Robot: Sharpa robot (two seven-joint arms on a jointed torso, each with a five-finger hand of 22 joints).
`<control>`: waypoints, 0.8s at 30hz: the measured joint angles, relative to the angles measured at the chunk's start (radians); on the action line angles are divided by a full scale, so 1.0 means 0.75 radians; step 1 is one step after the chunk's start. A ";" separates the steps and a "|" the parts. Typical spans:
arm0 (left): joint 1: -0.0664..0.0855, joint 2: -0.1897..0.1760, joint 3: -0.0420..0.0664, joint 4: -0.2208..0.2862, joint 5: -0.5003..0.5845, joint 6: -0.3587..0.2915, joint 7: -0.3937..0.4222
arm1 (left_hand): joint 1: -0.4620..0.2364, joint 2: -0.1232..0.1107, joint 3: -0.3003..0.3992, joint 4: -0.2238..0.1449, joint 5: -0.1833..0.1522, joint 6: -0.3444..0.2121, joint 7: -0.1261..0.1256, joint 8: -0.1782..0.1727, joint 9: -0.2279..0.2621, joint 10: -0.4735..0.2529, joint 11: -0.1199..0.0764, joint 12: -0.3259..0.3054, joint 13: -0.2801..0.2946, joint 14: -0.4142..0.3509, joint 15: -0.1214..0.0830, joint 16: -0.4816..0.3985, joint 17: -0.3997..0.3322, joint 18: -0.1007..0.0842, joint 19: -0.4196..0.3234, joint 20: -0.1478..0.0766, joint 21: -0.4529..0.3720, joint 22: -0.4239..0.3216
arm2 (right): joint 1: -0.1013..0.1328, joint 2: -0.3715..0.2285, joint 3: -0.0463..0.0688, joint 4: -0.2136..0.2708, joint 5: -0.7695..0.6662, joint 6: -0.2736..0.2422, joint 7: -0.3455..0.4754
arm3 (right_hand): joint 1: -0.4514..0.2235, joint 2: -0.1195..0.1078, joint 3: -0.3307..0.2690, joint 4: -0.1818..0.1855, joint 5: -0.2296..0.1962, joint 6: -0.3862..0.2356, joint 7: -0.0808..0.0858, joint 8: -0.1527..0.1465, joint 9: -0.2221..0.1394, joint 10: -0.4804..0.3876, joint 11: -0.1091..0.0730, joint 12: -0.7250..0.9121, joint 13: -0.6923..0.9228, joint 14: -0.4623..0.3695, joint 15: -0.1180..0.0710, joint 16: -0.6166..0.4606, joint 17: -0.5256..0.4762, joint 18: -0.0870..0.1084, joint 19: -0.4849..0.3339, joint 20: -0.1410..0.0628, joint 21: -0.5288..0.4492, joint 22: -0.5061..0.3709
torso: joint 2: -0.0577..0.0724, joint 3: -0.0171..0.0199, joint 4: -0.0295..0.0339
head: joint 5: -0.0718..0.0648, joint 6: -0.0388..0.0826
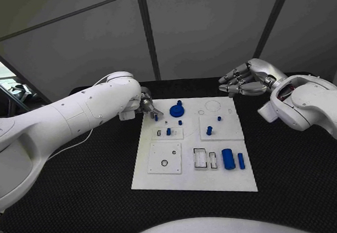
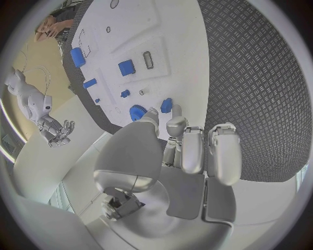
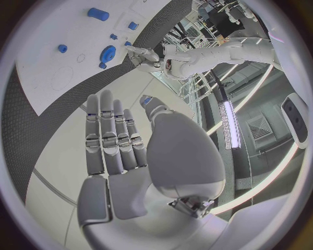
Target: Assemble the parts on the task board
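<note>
Near board edge: two blue cylinders lying flat, a fat cylinder [image 1: 228, 159] and a thin cylinder [image 1: 242, 160], side by side near the near-right corner of the task board [image 1: 186, 181]; rectangular slots [image 1: 204, 158] just left of them.
Task board: white plate, middle of the black bench [image 1: 79, 190], long axis running from near edge to far edge.
Left square plate: raised white tile [image 1: 165, 158] on the board's near-left part, with a small ring hole in it.
Mid board: small blue peg [image 1: 209, 130] standing right of centre; two smaller blue bits [image 1: 169, 131] left of centre.
Far board: round blue disc part [image 1: 177, 111] near the far edge, left of centre.
Left robot hand: [image 1: 149, 108] at the board's far-left corner, fingers pointing down at the board just beside the blue disc part. Left wrist view shows the fingers [image 2: 195, 148] curled, tips close to a small blue piece [image 2: 166, 105]; cannot tell if anything is pinched.
Right robot hand: [image 1: 244, 80] raised beyond the board's far-right corner, well apart from the parts. Right wrist view shows the palm flat, fingers [image 3: 111, 135] straight, holding nothing.
</note>
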 measured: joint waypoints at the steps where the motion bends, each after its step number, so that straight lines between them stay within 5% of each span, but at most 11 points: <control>1: 0.000 0.000 0.000 0.000 0.000 0.002 0.001 | 0.000 0.000 0.000 0.000 0.000 0.000 0.000 0.000 0.000 0.000 0.000 0.000 0.000 0.000 0.000 0.000 0.000 0.000 0.000 0.000 0.000 0.000 | 0.000 0.000 0.000 0.000 0.000 0.000 0.000 | 0.000 0.000 0.000 0.000 0.000 0.000 0.000 0.000 0.000 0.000 0.000 0.000 0.000 0.000 0.000 0.000 0.000 0.000 0.000 0.000 0.000 0.000 | 0.000 0.0001 0.0000 | 0.000 0.000; 15: -0.001 0.002 -0.001 0.000 -0.001 0.014 0.013 | 0.094 0.059 0.035 -0.043 0.005 0.031 -0.012 0.016 -0.011 0.009 -0.009 0.000 -0.002 0.004 -0.006 0.000 0.000 0.000 0.000 0.000 0.000 0.000 | 0.000 0.002 0.000 -0.002 0.000 0.001 0.000 | 0.000 0.000 0.000 0.000 0.000 0.000 0.000 0.000 0.000 0.000 0.000 0.000 -0.001 0.000 0.000 0.000 -0.001 0.000 0.000 0.000 0.000 -0.002 | 0.000 0.0001 0.0000 | 0.001 -0.003; 24: -0.001 -0.001 0.000 0.005 -0.001 0.009 0.029 | 0.220 0.110 0.156 -0.146 0.006 0.025 -0.021 0.040 -0.002 0.014 -0.024 0.000 -0.004 0.000 -0.020 0.000 0.000 0.000 0.000 -0.010 0.000 0.000 | 0.000 0.003 0.000 -0.003 0.000 0.002 0.000 | 0.000 0.000 0.000 0.000 0.005 0.000 0.000 0.000 0.000 0.000 0.000 0.000 -0.002 0.000 0.000 0.000 -0.001 0.000 0.000 0.000 0.000 -0.002 | 0.000 -0.0004 0.0000 | 0.003 -0.007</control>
